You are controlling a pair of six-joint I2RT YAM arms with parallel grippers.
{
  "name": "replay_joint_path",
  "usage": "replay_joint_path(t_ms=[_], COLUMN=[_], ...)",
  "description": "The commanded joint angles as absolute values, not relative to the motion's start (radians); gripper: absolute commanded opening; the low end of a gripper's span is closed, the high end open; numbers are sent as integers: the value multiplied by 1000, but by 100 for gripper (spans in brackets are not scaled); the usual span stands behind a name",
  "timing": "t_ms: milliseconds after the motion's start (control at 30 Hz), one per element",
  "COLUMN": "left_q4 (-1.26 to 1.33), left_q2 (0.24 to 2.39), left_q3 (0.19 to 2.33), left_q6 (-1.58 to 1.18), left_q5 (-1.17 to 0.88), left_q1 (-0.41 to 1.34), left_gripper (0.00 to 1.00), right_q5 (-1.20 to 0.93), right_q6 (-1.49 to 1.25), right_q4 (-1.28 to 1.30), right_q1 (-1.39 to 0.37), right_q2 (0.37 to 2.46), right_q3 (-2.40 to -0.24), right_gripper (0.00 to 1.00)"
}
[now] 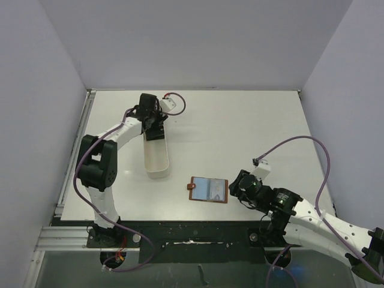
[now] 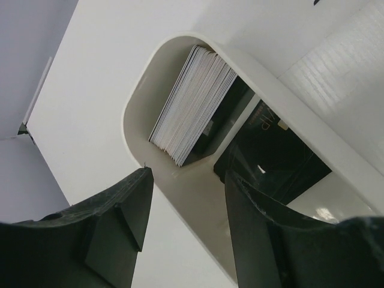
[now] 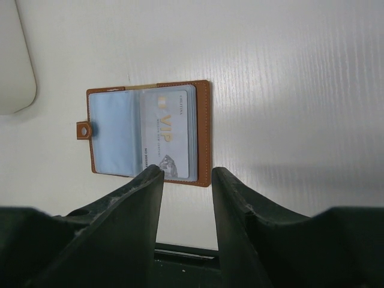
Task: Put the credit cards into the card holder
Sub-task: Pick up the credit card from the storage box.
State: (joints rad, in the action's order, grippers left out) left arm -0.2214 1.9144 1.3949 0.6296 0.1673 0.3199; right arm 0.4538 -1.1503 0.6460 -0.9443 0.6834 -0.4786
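The left end effector (image 2: pixel 187 180) hangs released, its jaws spread with nothing between them, just above the far end of the long white tray (image 2: pixel 129 114). The credit cards (image 2: pixel 195 102) stand there on edge as a tight stack, leaning against the tray's rounded far wall. Their pale edges face the wrist camera, and darker cards sit in front of them.

The right end effector (image 3: pixel 187 174) is also released and empty. It hovers just right of the card holder (image 3: pixel 144 132), which lies open and flat on the table (image 1: pixel 240 132) close to its near edge, to the right of the tray's near end. A pale VIP card (image 3: pixel 169 135) already sits in its right pocket.

The step in hand looks like picking a card from the stack. To do it well, the left jaws should probably come down straddling one end of the stack. They would then need to narrow enough to catch a single outer card rather than a clump. A straight lift would keep the rest from toppling. The tray wall leaves little room on the far side, so an approach from the near side seems safer. The right end effector could pin the holder's edge while a card slides in.
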Motion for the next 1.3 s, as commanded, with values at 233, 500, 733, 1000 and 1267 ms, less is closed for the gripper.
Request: replay_joint_path(t_ms=[233, 500, 733, 1000, 1267], left_q4=[-38, 23, 61, 48, 40], left_q2=[2009, 2048, 2045, 2031, 2001], left_q3=[1451, 1430, 1428, 1444, 1429], left_q6=[756, 778, 808, 825, 809], left_q5=[215, 253, 284, 287, 290], left_q1=[318, 325, 330, 331, 332], left_gripper=[50, 46, 38, 30, 18], right_q5=[513, 523, 531, 537, 512], right_q6=[-1163, -1175, -1181, -1183, -1168], right_q4=[666, 681, 690, 678, 627], right_q1=[-957, -957, -959, -959, -958], right_q2=[736, 725, 711, 717, 732], right_q3=[-578, -584, -574, -563, -555], right_gripper=[39, 39, 39, 39, 39])
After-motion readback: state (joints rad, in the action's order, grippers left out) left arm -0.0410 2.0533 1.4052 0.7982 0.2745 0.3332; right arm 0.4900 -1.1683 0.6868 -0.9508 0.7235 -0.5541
